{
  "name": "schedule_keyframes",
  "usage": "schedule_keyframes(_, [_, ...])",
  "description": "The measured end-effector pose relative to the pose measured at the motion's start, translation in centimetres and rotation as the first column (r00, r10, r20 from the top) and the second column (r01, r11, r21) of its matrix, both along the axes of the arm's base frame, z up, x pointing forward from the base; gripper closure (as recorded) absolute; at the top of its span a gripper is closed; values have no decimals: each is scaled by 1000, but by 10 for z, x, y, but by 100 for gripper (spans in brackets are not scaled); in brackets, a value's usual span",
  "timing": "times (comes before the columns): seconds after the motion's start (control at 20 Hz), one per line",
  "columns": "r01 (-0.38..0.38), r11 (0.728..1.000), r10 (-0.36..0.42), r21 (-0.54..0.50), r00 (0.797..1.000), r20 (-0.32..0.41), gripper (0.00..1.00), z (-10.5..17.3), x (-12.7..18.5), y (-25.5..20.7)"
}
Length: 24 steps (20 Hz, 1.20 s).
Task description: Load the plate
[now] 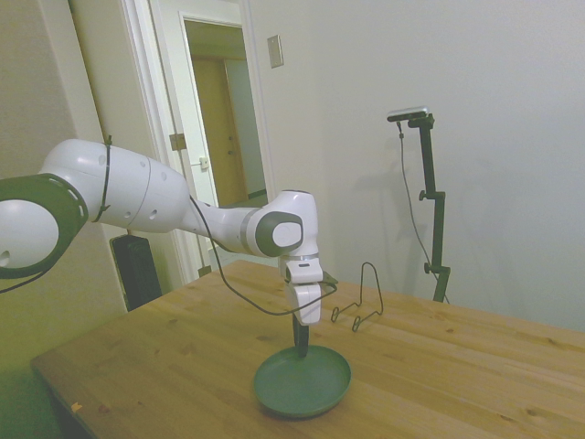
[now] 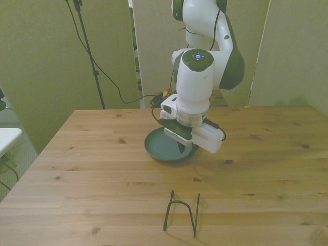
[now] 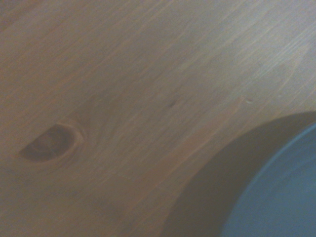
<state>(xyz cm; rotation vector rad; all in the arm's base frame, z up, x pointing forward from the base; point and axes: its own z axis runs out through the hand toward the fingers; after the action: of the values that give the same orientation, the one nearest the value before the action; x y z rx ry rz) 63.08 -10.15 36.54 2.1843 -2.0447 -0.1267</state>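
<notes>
The plate is sitting flat on the wooden table, near the middle, with the wire stand standing well apart from it toward the far side in the side view. It is looking like a stiff, light thing, matte rather than glossy, so probably not too slippery, though it could crack if dropped. Its shallow raised rim is the only part offering a hold; I would judge that pinching the rim at one edge is the way to lift it, and it will likely be hanging tilted from such a grip. The arm is reaching out low over the table, the wrist bending so the gripper is pointing straight down at the plate's far edge in the side view. The dark fingers are appearing to straddle or touch the rim, but I cannot tell how far apart they are or whether they are actually clamping anything. In the wrist view a curved blue-green edge of the plate is showing beside bare wood grain with a knot.
</notes>
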Motion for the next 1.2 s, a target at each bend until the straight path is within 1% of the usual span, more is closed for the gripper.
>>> schedule_keyframes(0.4, [-3,1000,3,-3,1000,18,100,1,2,0])
schedule_keyframes(0.6, [-19,1000,19,4,998,56,100,8,-1,3])
schedule_keyframes(0.75, [-42,999,39,31,994,99,100,24,-9,9])
schedule_keyframes(0.95, [-64,993,45,102,984,173,100,53,-26,13])
schedule_keyframes(1.05, [-71,988,42,141,978,204,100,68,-35,13])
schedule_keyframes(1.2, [-86,978,37,190,967,252,100,99,-46,14])
